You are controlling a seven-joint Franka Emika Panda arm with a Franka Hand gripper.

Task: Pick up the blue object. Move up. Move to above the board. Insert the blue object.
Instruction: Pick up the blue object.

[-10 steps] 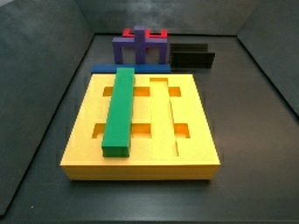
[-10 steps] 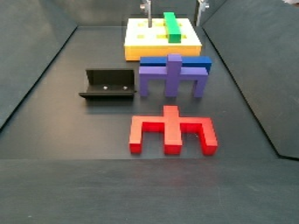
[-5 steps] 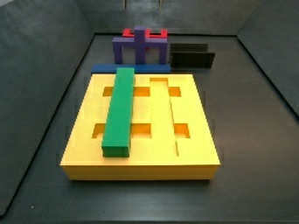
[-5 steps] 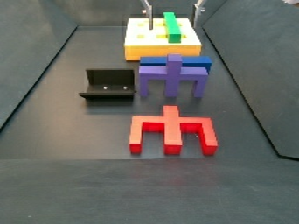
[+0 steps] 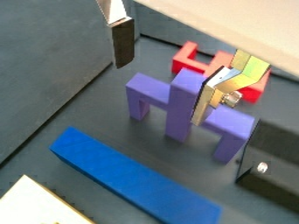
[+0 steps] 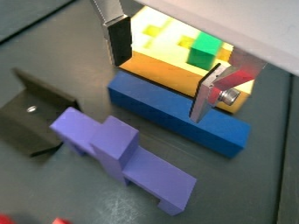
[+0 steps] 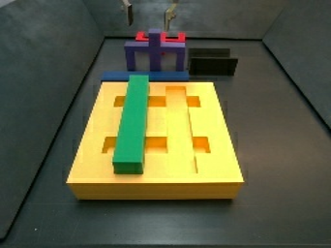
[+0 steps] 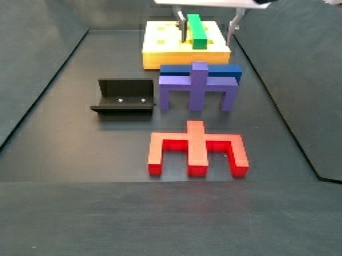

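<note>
**Claw open and empty above the blue bar / purple block**

Clutter: purple forked block (image 8: 199, 87) stands upright on the tabletop (image 8: 80, 140), directly at 6 o'clock of the blue object (image 8: 230, 72) in a side view, just beside it; contact not resolvable. Red forked piece (image 8: 198, 150) lies flat further toward 6 o'clock, apart from the purple one. Fixture (image 8: 120, 97) sits at 9 o'clock of the purple block. Board (image 7: 155, 179) carries a green bar (image 7: 132, 121) seated in one long groove.

Blue object lies flat on the tabletop between the board and the purple block, parallel to the board's short edge (image 6: 176, 111).

Claw (image 6: 160, 68): jaws spread wide, nothing between them. In both wrist views the fingers (image 5: 121, 42) hang clear above the pieces; blue object (image 5: 126, 171) lies below them, untouched, the purple block (image 5: 187, 105) beside it.
</note>
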